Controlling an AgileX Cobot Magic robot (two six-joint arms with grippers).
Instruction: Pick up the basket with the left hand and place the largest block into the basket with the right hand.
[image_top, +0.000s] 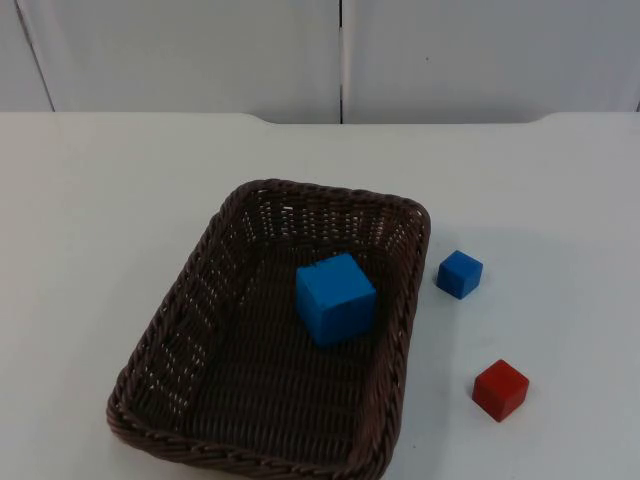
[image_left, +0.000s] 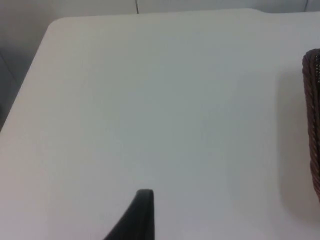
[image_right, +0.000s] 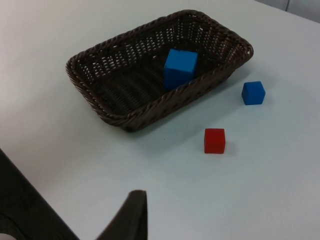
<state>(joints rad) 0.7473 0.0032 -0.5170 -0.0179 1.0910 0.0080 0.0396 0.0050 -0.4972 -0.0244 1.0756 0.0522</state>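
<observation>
Wide bare table (image_top: 90, 200) at the left, running back to the grey partition wall (image_top: 190, 50); rounded table corner and dropping edge seen from the left wrist. Left gripper (image_left: 142, 215) above that open stretch, well apart from the basket, holding nothing; one dark fingertip visible, so opening cannot be told.

Brown wicker basket (image_top: 265, 335) resting flat on the table, slightly left of centre, near end cut off by the top view's lower edge; a sliver of rim (image_left: 312, 120) caught by the left wrist camera. Inside, toward the far right part of the floor: large blue block (image_top: 336, 298), tilted a little.

Right of the basket, on open white surface: small blue block (image_top: 459, 274) just beside the rim, red block (image_top: 500, 389) nearer the front, the two apart. Right gripper (image_right: 131, 215) back from the basket and blocks, carrying nothing; spread of fingers not discernible.
</observation>
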